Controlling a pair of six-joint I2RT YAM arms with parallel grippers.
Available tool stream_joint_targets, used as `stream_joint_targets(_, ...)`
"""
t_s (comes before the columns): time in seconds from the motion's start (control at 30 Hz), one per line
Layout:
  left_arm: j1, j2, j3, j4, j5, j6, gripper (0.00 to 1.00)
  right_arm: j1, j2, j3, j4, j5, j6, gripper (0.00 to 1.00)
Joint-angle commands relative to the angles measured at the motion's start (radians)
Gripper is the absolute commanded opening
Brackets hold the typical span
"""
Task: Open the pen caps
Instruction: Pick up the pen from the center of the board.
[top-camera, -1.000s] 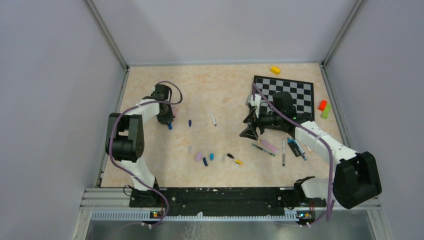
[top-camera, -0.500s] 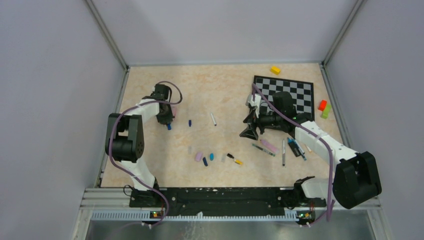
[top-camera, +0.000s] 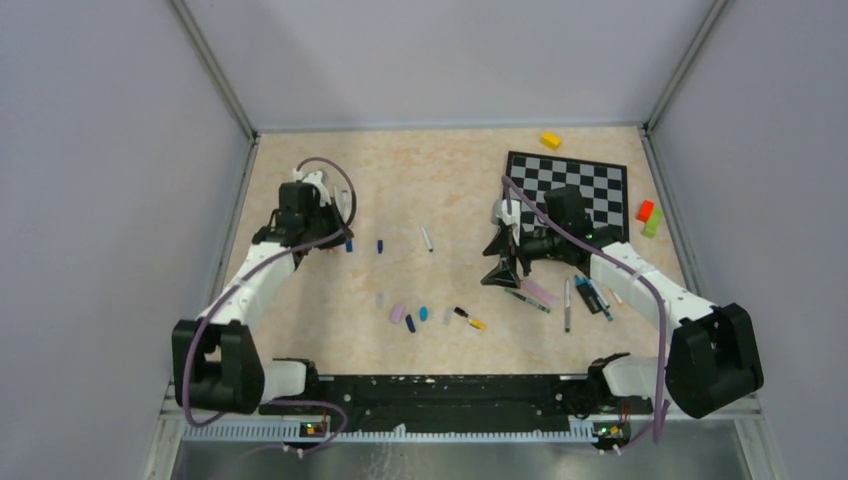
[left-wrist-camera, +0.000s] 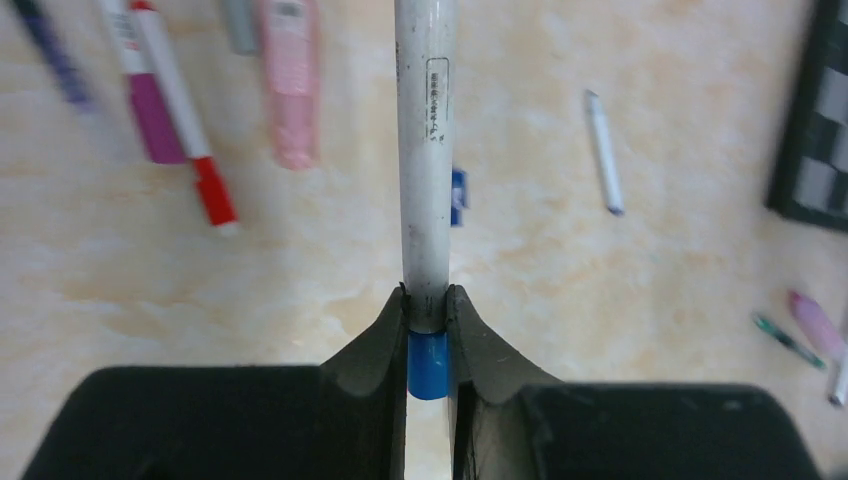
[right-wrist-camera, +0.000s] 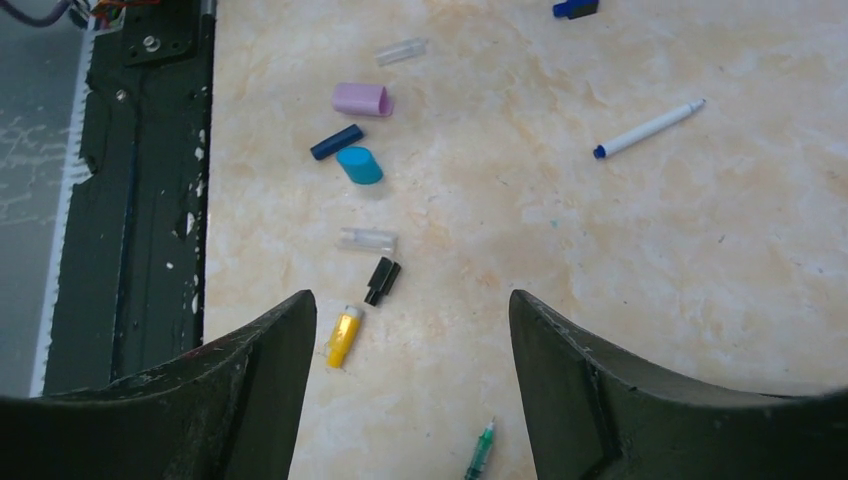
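A blue cap (left-wrist-camera: 428, 365) sits on the end of a white pen (left-wrist-camera: 425, 150), pinched between the fingers of the left gripper (left-wrist-camera: 428, 305). The other caps lie loose on the table (right-wrist-camera: 700, 250), most on their sides. A small navy cap (right-wrist-camera: 574, 8) lies alone, apart from the rest. Nearer the front edge there is a loose group. It has a clear cap (right-wrist-camera: 400, 51), then a lilac cap (right-wrist-camera: 362, 99), then a thin navy cap (right-wrist-camera: 336, 142) just beside a light blue cap (right-wrist-camera: 359, 165). Further along lie a second clear cap (right-wrist-camera: 366, 240), a black cap (right-wrist-camera: 382, 280) and an orange-yellow cap (right-wrist-camera: 344, 337), close together.
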Motion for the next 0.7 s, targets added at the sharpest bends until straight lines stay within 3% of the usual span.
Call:
stream_joint_targets(0.0, -0.002, -0.175, -0.175, 0.275, 0.436, 0.008, 0.00, -0.006, -0.051, -0.003, -0.126, -0.152, -0.242, 0.69)
stream_joint_targets(0.13, -0.031, -0.243, -0.303, 0.510, 0.666, -0.157, 0.00, -0.006, -0.100, -0.042, -0.185, -0.200, -0.441, 0.70)
stream_joint_targets(0.27, -0.163, -0.257, -0.430, 0.756, 0.710, -0.288, 0.00, -0.029, -0.132, -0.081, -0.244, -0.221, -0.623, 0.71)
stream_joint_targets(0.5, -0.433, -0.103, -0.378, 0.819, 0.674, -0.293, 0.00, -0.063, -0.163, -0.086, -0.494, -0.257, -1.051, 0.72)
stream_joint_targets(0.67, -0.524, 0.035, -0.306, 0.823, 0.698, -0.317, 0.00, -0.092, -0.180, -0.079, -0.715, -0.248, -1.517, 0.67)
